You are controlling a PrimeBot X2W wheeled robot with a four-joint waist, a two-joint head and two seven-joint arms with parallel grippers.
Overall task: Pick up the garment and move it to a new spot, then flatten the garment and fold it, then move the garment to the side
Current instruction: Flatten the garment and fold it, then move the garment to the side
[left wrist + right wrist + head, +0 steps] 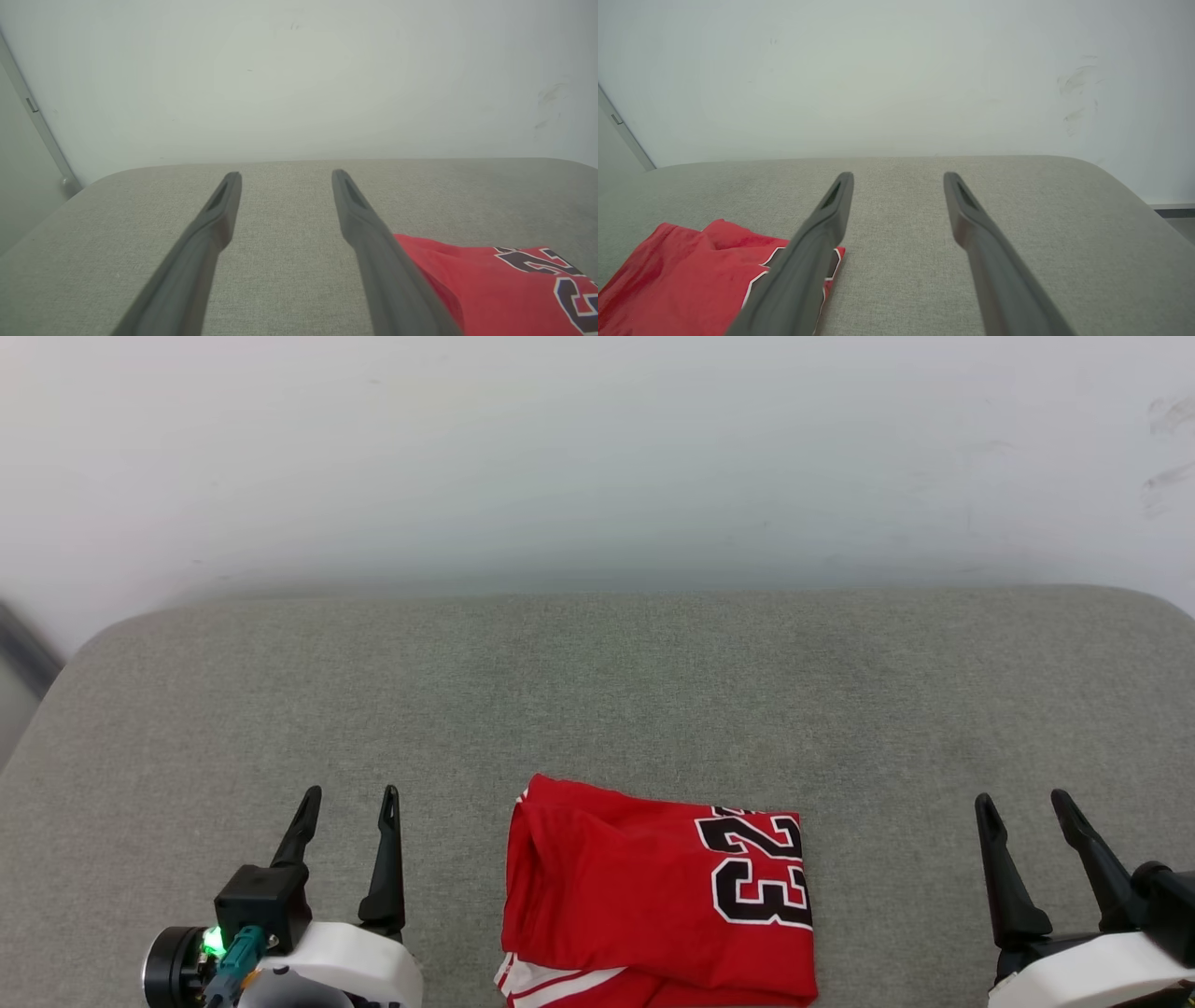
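Observation:
The garment is bright red with a black "23" outlined in white, and it lies folded into a rough rectangle at the near middle of the grey cushioned surface. White-and-red striped trim peeks out at its lower left corner. My left gripper stands open to the garment's left, apart from it, with nothing between its fingers. To the right, my right gripper is open too and clear of the cloth. The garment shows at the lower right of the left wrist view, and the garment at the lower left of the right wrist view.
A pale wall rises straight behind the cushioned surface. The surface has rounded far corners, and its left edge drops off near a grey strip. Bare fabric stretches beyond and to both sides of the garment.

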